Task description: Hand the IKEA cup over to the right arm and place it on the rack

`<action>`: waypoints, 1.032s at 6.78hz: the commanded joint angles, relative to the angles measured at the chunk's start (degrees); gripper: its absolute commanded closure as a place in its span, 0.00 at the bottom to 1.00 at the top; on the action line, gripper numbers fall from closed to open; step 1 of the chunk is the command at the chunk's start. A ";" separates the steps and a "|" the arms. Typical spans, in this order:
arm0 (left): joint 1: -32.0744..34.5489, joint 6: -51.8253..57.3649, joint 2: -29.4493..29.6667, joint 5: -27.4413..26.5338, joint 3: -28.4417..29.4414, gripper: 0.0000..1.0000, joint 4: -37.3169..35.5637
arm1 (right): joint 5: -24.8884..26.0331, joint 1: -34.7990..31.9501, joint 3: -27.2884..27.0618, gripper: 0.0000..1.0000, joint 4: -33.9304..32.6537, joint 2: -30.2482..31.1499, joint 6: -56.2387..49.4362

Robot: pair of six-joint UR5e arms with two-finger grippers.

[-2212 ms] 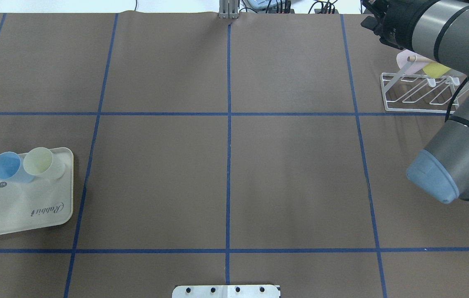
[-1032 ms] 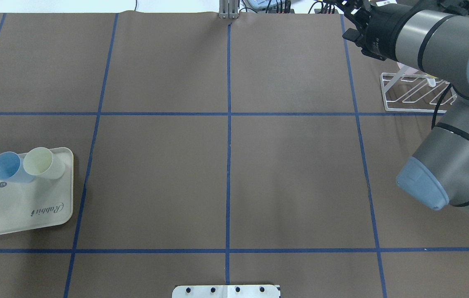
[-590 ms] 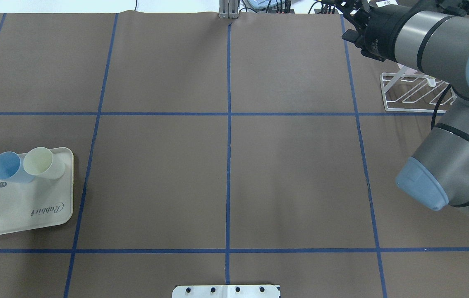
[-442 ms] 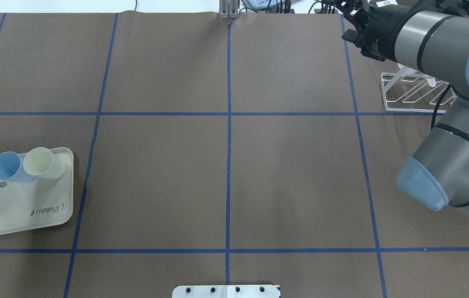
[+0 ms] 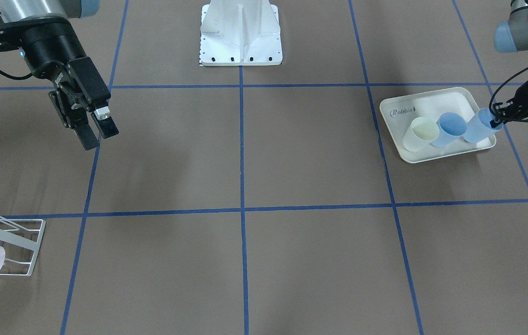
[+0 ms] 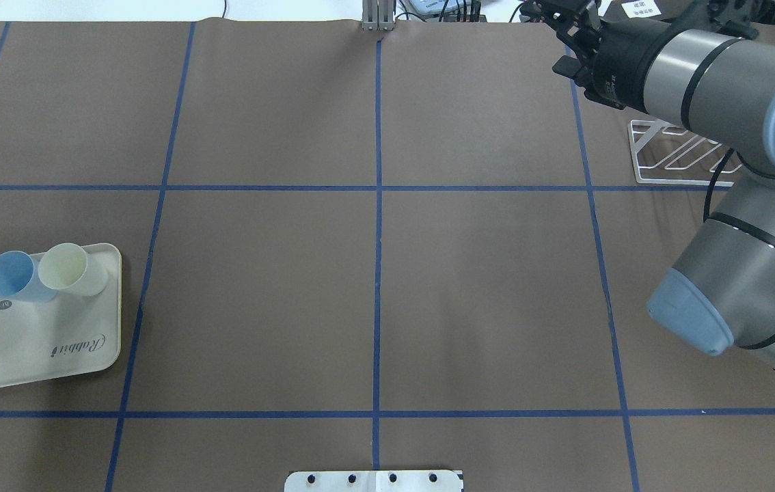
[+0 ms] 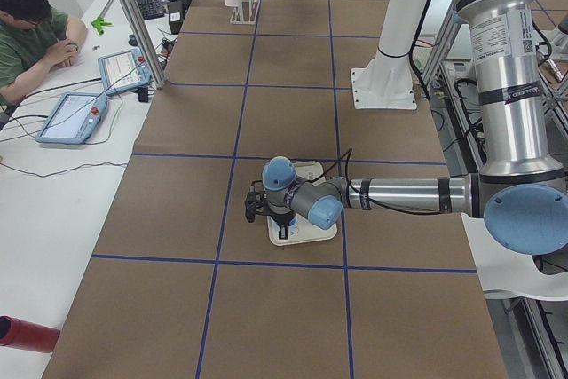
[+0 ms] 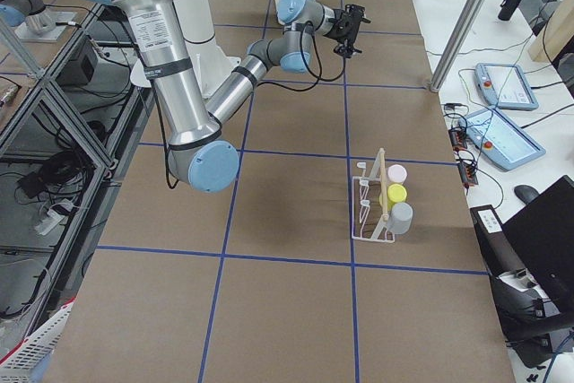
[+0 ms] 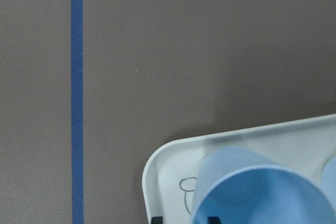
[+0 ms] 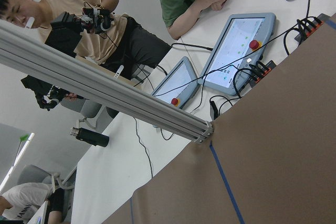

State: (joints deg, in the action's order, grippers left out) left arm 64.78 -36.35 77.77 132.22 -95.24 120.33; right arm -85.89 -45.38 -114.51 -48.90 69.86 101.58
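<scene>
The pale blue IKEA cup (image 5: 477, 130) stands at the end of the rabbit-printed tray (image 5: 431, 100) nearest the left edge of the table (image 5: 315, 260), just beside a second blue cup (image 5: 450, 128). The left gripper (image 5: 497, 122) straddles its rim, though I cannot tell whether it is clamped. Such a thin-wall pinch could let the cup swing, slip, or drag its neighbour on lifting. That would spoil the hand-over to the right gripper (image 5: 95, 132), which hangs empty, fingers parted, near the rack (image 6: 674, 157).
</scene>
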 commanded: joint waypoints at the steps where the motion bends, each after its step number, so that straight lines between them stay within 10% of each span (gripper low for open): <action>1: 10.64 -0.30 0.71 2.96 -1.43 1.00 -2.96 | 0.02 1.43 1.92 0.00 3.81 0.45 0.11; 4: 17.04 -9.09 9.81 1.91 -7.59 1.00 -12.83 | -0.16 2.05 2.01 0.00 5.13 0.72 0.11; 7: 13.48 -43.16 20.72 -1.17 -7.95 1.00 -2.96 | -0.33 2.67 2.45 0.00 10.05 -0.16 7.30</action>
State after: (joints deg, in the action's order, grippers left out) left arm 80.45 -66.43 94.85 131.39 -103.01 112.45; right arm -86.16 -42.87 -112.19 -40.11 70.13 105.91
